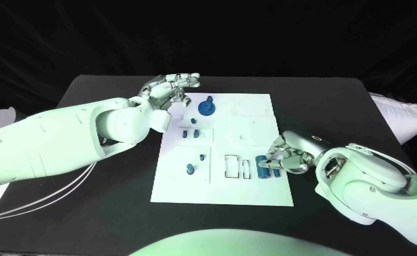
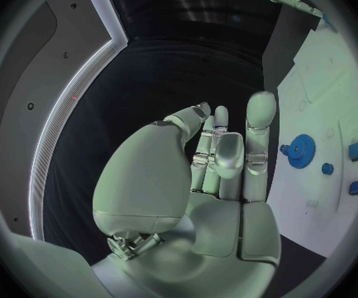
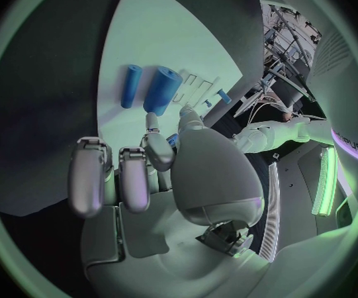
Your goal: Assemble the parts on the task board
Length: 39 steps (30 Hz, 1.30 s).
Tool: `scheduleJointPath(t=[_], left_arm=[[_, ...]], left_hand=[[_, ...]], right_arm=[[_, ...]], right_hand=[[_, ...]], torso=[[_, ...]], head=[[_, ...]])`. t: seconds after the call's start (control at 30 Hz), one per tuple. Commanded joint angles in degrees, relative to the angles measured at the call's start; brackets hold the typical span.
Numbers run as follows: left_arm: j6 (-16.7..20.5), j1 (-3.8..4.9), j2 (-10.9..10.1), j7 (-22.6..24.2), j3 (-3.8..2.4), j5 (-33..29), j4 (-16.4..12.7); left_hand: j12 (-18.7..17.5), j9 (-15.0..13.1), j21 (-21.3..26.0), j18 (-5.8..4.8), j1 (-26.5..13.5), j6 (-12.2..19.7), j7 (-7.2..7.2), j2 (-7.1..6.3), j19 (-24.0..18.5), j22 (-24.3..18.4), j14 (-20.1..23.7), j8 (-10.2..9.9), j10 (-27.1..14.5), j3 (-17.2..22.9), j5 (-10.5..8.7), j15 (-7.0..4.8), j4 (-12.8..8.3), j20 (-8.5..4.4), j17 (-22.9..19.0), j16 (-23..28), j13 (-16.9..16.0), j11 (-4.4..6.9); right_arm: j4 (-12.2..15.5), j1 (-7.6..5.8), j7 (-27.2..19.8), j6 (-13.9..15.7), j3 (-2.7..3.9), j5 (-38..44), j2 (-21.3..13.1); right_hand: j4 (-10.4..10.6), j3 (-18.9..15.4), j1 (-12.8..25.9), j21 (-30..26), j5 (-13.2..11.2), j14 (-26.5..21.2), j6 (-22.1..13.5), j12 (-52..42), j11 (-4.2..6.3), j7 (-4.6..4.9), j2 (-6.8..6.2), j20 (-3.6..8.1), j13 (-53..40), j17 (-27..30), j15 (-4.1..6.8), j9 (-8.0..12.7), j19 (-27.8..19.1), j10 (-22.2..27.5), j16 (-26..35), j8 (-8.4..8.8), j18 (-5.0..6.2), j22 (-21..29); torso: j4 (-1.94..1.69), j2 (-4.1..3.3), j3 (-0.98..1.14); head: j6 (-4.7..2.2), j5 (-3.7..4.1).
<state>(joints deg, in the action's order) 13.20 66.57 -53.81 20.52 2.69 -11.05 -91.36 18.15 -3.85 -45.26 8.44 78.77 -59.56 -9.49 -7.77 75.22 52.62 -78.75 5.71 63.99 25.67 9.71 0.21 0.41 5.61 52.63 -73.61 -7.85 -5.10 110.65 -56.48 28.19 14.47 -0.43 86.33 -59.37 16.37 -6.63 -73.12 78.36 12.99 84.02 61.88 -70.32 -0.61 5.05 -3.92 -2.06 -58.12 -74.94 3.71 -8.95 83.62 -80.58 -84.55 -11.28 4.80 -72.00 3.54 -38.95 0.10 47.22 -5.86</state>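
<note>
Black table holds the task board [image 1: 252, 117]; blue cylinders [image 1: 263, 167] lie lengthwise beside right hand [image 1: 289, 155], fingers curled, grasp unclear.

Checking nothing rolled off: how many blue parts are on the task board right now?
About 8: a gear at the far end, three small pieces mid-left, two more lower left, and cylinders by the right hand, which may hide others.

Lighting: you get a pale green-tinted wash over the white task board [image 1: 222, 147], which reads bright against the black table [image 1: 104, 99] and unlit backdrop. Shadows: faint. Glare: a lit strip glows at the right wrist view's rim. Distortion: both wrist views bend straight edges heavily. Focus: near fingers look soft, small parts grainy.
</note>
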Motion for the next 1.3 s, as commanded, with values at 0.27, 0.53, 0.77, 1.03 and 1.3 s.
scheduleJointPath(t=[0.27, 0.53, 0.77, 1.03, 1.3], left_arm=[[-1.0, 0.0, 0.1, 0.6, -0.03, 0.0, 0.0], [-1.2, -0.01, 0.1, 0.5, -0.02, 0.0, 0.0], [-1.3, -0.01, 0.0, 0.3, -0.02, 0.0, -0.1], [-1.4, -0.01, 0.0, 0.2, -0.02, 0.0, -0.1], [-1.4, -0.01, 0.0, 0.1, -0.02, 0.0, -0.1]], left_hand=[[0.2, -0.1, 0.2, 0.66, -0.3, 0.3, -0.03, 0.2, -0.1, 0.1, 0.3, 0.2, -0.4, -0.2, 0.28, -0.01, -0.1, 0.22, 0.1, 0.2, -0.1, 0.09], [0.2, -0.1, 0.2, 0.66, -0.3, 0.3, -0.03, 0.2, -0.1, 0.1, 0.3, 0.2, -0.4, -0.2, 0.28, -0.01, -0.1, 0.22, 0.1, 0.2, -0.1, 0.09], [0.2, -0.1, 0.2, 0.66, -0.3, 0.3, -0.03, 0.2, -0.1, 0.1, 0.3, 0.2, -0.4, -0.2, 0.28, -0.01, -0.1, 0.22, 0.1, 0.2, -0.1, 0.09], [0.2, -0.1, 0.2, 0.66, -0.3, 0.3, -0.03, 0.2, -0.1, 0.1, 0.3, 0.2, -0.4, -0.2, 0.28, -0.01, -0.1, 0.22, 0.1, 0.2, -0.1, 0.09], [0.2, -0.1, 0.2, 0.66, -0.3, 0.3, -0.03, 0.2, -0.1, 0.1, 0.3, 0.2, -0.4, -0.2, 0.28, -0.01, -0.1, 0.22, 0.1, 0.2, -0.1, 0.09]], right_arm=[[-1.2, 0.48, 2.0, -4.7, -0.05, 3.8, 1.8], [-2.8, 1.11, 2.1, -5.6, -0.05, 5.1, 3.5], [-3.9, 2.0, 2.2, -5.5, -0.05, 5.3, 5.1], [-4.3, 2.23, 2.4, -6.5, -0.05, 6.0, 5.6], [-5.1, 2.27, 2.7, -8.9, -0.04, 10.2, 6.0]], right_hand=[[0.1, -0.5, 0.0, 0.2, 0.4, 4.1, -0.2, -2.8, 0.22, -0.01, 0.66, -0.1, -11.2, -4.0, 0.0, -0.2, 0.2, 0.0, -0.3, -0.45, -0.91, -0.1], [0.0, -0.6, -0.2, 0.1, 0.5, 4.0, -0.2, -2.5, 0.23, -0.02, 0.97, -0.1, -10.9, -3.9, 0.0, -0.4, 0.1, 0.2, -0.3, -0.57, -0.88, 0.0], [0.0, -0.7, -0.2, 0.0, 0.5, 4.0, -0.2, -2.3, 0.22, -0.02, 1.03, -0.11, -10.8, -3.8, 0.0, -0.5, 0.0, 0.3, -0.3, -0.61, -0.86, 0.1], [0.3, -2.9, 2.3, 0.0, -0.4, 4.0, -0.6, -2.1, 0.18, -0.02, 1.05, -0.17, -11.2, -4.0, -0.05, -1.1, -0.1, 0.6, -0.3, -0.94, -0.84, 0.1], [-1.7, -3.0, -2.1, 0.2, 0.7, 4.0, -0.9, -1.7, 0.18, 0.01, 0.87, -0.2, -11.5, -4.4, -0.06, -1.9, -0.2, 0.9, -0.4, -1.39, -0.89, -0.2]], torso=[[-0.14, -0.19, -0.05], [-0.21, -0.28, -0.05], [-0.31, -0.32, -0.11], [-0.28, -0.33, -0.13], [-0.43, -0.36, -0.14]], head=[[-0.05, -0.13], [-0.01, -0.18], [0.16, -0.15], [0.15, -0.19], [0.06, 0.02]])
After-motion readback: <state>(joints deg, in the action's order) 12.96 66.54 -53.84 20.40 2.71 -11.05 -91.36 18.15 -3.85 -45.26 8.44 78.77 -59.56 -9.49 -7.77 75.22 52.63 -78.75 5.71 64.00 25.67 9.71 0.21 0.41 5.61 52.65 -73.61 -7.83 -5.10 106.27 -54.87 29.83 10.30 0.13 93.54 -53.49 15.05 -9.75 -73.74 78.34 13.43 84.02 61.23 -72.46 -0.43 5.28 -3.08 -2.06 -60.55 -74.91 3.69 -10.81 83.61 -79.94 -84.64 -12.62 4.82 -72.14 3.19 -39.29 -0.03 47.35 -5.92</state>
